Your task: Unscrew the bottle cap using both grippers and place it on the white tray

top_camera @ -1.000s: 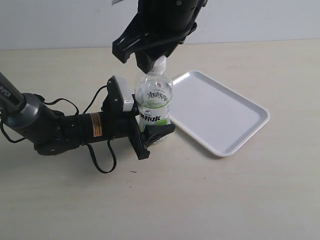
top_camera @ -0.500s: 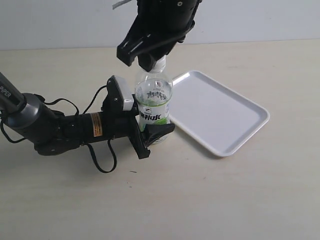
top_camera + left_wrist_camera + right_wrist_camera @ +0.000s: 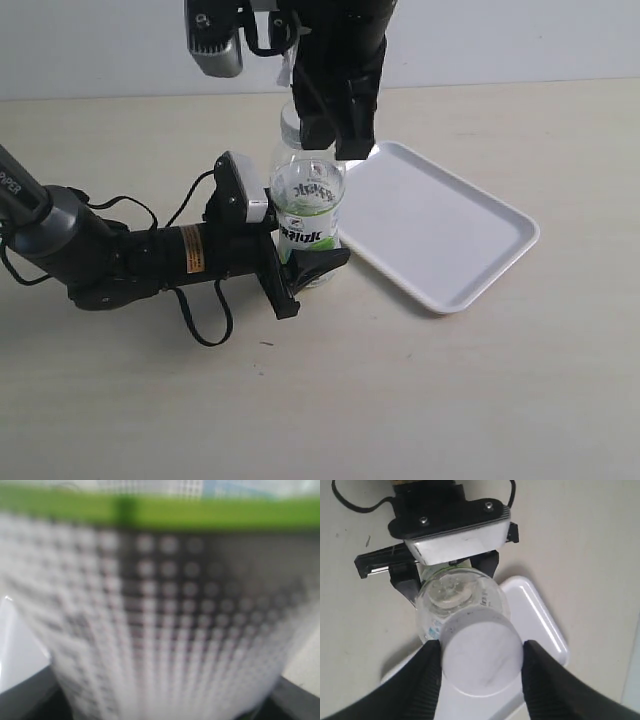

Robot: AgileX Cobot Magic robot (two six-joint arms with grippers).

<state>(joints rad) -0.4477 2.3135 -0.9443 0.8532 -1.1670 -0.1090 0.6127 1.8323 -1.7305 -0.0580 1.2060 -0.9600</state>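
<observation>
Now left gripper jaws clamp the bottle on desk, white tray at its 3 o'clock. Right gripper jaws pinch the bottle cap, off the neck or not, can't tell

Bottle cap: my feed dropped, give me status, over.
Left gripper clamped on bottle, upright. Right gripper pinching bottle cap from above; off the neck or not, can't tell. White tray empty beside bottle, nothing between.

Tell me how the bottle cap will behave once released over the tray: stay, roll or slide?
The bottle cap looks small and plastic, so probably light and stiff. Its flat round top suggests it settles if released flat; on edge it may roll. The white tray looks smooth, so it could skid, though its rim should stop it.
</observation>
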